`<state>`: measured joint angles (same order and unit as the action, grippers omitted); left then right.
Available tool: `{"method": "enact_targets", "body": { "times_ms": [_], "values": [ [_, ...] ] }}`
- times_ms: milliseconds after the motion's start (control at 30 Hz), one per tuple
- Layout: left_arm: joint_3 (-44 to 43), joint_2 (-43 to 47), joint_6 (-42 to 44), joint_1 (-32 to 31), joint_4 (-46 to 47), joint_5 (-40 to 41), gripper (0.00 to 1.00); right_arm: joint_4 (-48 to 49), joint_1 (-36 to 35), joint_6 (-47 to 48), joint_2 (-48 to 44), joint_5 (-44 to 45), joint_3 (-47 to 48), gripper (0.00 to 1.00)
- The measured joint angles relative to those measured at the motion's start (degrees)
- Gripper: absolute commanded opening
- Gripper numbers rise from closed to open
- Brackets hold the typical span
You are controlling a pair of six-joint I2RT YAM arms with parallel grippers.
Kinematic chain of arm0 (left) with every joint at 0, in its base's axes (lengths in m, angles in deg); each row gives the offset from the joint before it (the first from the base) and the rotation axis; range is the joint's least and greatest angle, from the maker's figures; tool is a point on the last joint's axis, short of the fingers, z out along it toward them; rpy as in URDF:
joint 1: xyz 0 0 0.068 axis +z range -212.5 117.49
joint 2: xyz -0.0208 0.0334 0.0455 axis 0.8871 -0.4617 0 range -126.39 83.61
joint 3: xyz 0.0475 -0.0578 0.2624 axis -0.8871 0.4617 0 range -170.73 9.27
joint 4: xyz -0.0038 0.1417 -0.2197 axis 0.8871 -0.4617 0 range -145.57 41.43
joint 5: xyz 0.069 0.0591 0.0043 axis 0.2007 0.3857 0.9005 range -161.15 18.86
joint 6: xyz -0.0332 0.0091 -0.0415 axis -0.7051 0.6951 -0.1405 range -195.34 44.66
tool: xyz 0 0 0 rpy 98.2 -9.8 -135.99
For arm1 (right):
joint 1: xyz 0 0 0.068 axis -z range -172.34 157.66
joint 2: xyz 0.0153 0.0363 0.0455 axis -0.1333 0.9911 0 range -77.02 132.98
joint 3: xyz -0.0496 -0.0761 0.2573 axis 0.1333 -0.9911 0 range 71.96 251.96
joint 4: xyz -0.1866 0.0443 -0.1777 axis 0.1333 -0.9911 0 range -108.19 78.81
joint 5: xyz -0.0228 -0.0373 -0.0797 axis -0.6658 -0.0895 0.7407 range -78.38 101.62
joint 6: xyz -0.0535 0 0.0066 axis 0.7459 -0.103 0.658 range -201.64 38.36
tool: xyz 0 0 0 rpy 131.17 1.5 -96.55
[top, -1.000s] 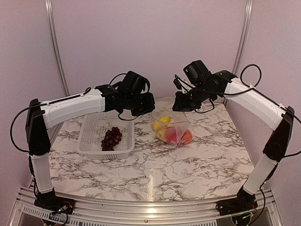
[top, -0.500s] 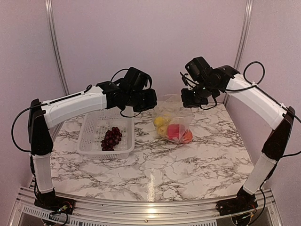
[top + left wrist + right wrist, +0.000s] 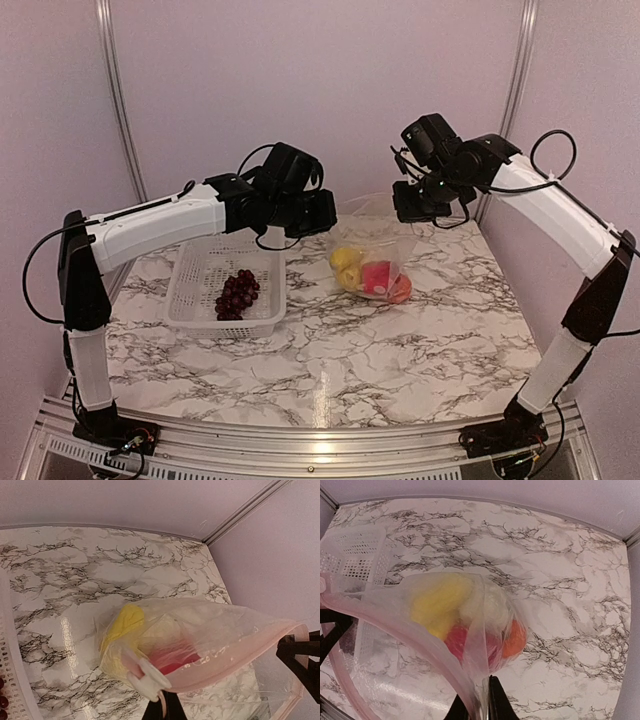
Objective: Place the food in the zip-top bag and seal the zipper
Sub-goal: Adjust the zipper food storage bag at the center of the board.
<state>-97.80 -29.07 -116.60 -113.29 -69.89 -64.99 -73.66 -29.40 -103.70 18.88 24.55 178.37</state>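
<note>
left tool (image 3: 162,707): clenched on the mouth edge of the zip-top bag (image 3: 392,248), right beside the white slider tab (image 3: 150,672)
right tool (image 3: 475,706): clenched on the opposite end of the same mouth edge, thin film pinched between the fingers
zip-top bag: hanging between the two tools above the bench (image 3: 400,350), belly sagging down toward the marble; contact with the bench not clear
zipper (image 3: 235,657): pinkish strip stretched tool to tool; closed or merely pulled flat, cannot tell
food inside: yellow pieces (image 3: 346,262), red piece (image 3: 376,278), orange fruit (image 3: 400,290) and pale piece (image 3: 490,602), bunched at the bottom
food outside: grape bunch (image 3: 237,293) lying in the white basket (image 3: 190,290), well apart from the bag
step in hand: probably steadying and spreading the mouth, with the grapes yet to go in
doing it well: keep both ends level and gently taut, so the load stays low and away from the strip; set the belly down on the bench before freeing either tool for the grapes; leave the slider alone until then
risk: thin film slipping from a pinch, or the bag tipping and spilling if one end drops
</note>
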Motion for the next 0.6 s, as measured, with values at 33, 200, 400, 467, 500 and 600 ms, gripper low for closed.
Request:
{"method": "enact_targets", "body": {
  "times_ms": [33,200,400,467,500,600],
  "values": [
    [0.0,0.0,0.3,0.0,0.1,-0.3,0.0,0.3,0.0,0.0,-0.4,-0.4,-0.7,0.1],
    [0.0,0.2,1.4,0.0,0.3,-1.2,0.15,0.9,0.0,0.0,-0.8,-2.0,-2.1,0.0],
    [0.1,0.8,3.4,0.0,0.3,-1.9,0.66,1.1,0.0,0.3,-0.8,-2.1,-2.1,0.0],
    [0.8,1.9,5.1,0.0,0.3,-1.6,0.72,1.2,0.0,0.7,-0.8,-2.2,-2.1,0.0],
    [1.8,3.1,6.1,0.0,0.3,-1.6,0.77,1.2,0.0,0.9,-0.8,-2.3,-2.1,0.0],
    [7.0,9.0,9.2,0.0,0.2,-1.2,0.88,1.7,0.0,1.2,-0.8,-2.8,-2.1,0.0]
  ]
}}
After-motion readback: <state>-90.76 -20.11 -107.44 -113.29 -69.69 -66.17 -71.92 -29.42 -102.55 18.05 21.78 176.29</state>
